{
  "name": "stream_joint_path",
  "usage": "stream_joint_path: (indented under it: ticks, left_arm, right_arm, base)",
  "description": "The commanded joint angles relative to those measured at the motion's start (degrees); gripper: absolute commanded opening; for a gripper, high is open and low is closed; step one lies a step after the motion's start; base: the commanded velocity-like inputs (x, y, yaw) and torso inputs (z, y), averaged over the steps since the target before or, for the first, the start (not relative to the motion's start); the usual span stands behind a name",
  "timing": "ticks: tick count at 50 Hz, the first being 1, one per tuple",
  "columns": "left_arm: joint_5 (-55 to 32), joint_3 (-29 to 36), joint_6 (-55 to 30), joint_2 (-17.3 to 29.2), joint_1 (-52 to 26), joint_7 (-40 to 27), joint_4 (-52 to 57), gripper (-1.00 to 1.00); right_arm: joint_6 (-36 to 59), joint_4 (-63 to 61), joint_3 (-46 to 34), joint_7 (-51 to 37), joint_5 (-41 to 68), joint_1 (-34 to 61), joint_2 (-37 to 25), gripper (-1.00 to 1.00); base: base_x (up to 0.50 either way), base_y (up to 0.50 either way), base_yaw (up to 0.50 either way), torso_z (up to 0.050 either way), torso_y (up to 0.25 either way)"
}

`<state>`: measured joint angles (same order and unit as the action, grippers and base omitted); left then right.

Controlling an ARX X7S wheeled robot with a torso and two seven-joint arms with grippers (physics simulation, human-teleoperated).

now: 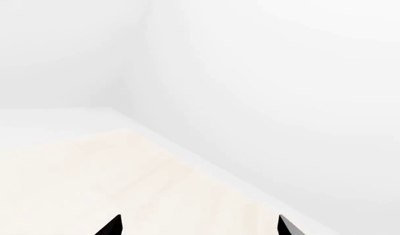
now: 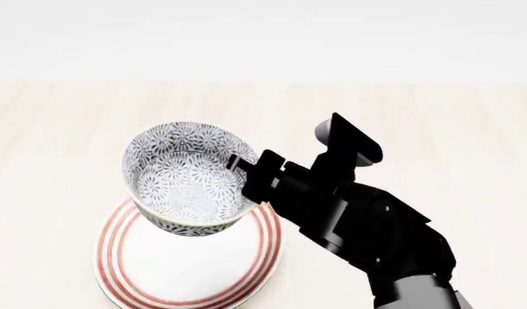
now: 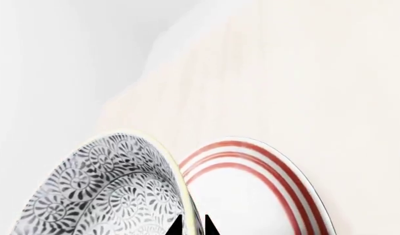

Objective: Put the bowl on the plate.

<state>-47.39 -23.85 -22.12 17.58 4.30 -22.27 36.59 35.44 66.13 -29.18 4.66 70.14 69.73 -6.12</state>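
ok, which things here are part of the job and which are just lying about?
In the job:
- bowl, held tilted above the plate, rim clamped in the right gripper
- plate, red-ringed, on the table

Just there:
- table, pale wood
- left gripper, jaws apart, holding nothing

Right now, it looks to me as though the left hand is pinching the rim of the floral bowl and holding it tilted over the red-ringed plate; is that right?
Not quite: it is the right hand that pinches the rim of the bowl, tilted over the plate. The head view shows this; the left wrist view shows the left hand open over bare table.
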Motion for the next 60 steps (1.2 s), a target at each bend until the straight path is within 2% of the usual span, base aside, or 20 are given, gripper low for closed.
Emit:
stream_joint_path:
  ticks: [1,13,22,32,33,37,41,42,45,48,51,60]
  left_arm:
    - [-1.1,-0.7,-0.1,0.4,0.3,-0.6,0.5,1.00]
    - [-1.9,-0.9,-0.1,0.7,0.2,-1.1,0.4,1.00]
    - [-2.2,-1.0,0.1,0.9,0.2,-1.2,0.4,1.00]
    - [-3.1,-1.5,0.2,1.2,0.5,-1.3,0.6,1.00]
    - [-3.2,-1.5,0.2,1.2,0.5,-1.4,0.7,1.00]
    - [-3.4,-1.6,0.2,1.2,0.7,-1.5,0.9,1.00]
    - [-3.9,-1.9,0.2,1.3,0.7,-1.7,0.9,1.00]
    - [-4.0,-2.0,0.3,1.4,0.8,-1.7,1.0,1.00]
    - [-4.0,-1.9,0.3,1.3,0.6,-1.9,0.9,1.00]
    - [-4.3,-2.0,0.2,1.4,0.9,-2.0,1.5,1.00]
    - [-3.9,-1.6,0.3,1.3,0.4,-2.1,1.1,1.00]
    - [-2.7,0.0,0.4,1.4,0.1,-1.9,1.5,1.00]
  right_arm:
    - [-1.9,8.8,1.5,6.9,-4.1,1.8,3.5,-1.00]
    - [1.0,8.8,9.8,7.8,-16.3,0.1,4.8,-1.00]
    - [1.7,8.8,21.3,9.5,-28.0,-0.3,5.9,-1.00]
    - [-2.2,8.8,22.1,10.3,-28.3,-0.7,6.1,-1.00]
    - [-2.8,8.8,21.4,10.7,-27.9,-0.6,6.1,1.00]
    - [-5.6,8.8,20.5,12.4,-27.2,-0.4,6.1,1.00]
    - [-10.9,8.5,23.8,14.0,-28.2,-0.8,5.2,1.00]
    - [-10.5,4.8,24.5,13.2,-27.3,-2.3,4.6,1.00]
    - [-2.5,-21.0,27.9,5.3,-20.6,-13.6,1.3,1.00]
    - [-0.3,-41.4,31.5,-0.6,-15.7,-22.5,-0.8,1.00]
    - [-0.3,-56.1,36.1,-5.2,-11.1,-29.4,-2.0,1.00]
    - [-3.7,-83.3,43.6,-12.5,-6.3,-37.0,-5.0,1.00]
  base:
    - [0.00,0.00,0.00,0.000,0.000]
    - [0.00,0.00,0.00,0.000,0.001]
    - [0.00,0.00,0.00,0.000,0.000]
    - [0.00,0.00,0.00,0.000,0.000]
    - [0.00,0.00,0.00,0.000,0.000]
    - [0.00,0.00,0.00,0.000,0.000]
    - [0.00,0.00,0.00,0.000,0.000]
    - [0.00,0.00,0.00,0.000,0.000]
    - [0.00,0.00,0.00,0.000,0.000]
    - [0.00,0.00,0.00,0.000,0.000]
    - [0.00,0.00,0.00,0.000,0.000]
    - [0.00,0.00,0.00,0.000,0.000]
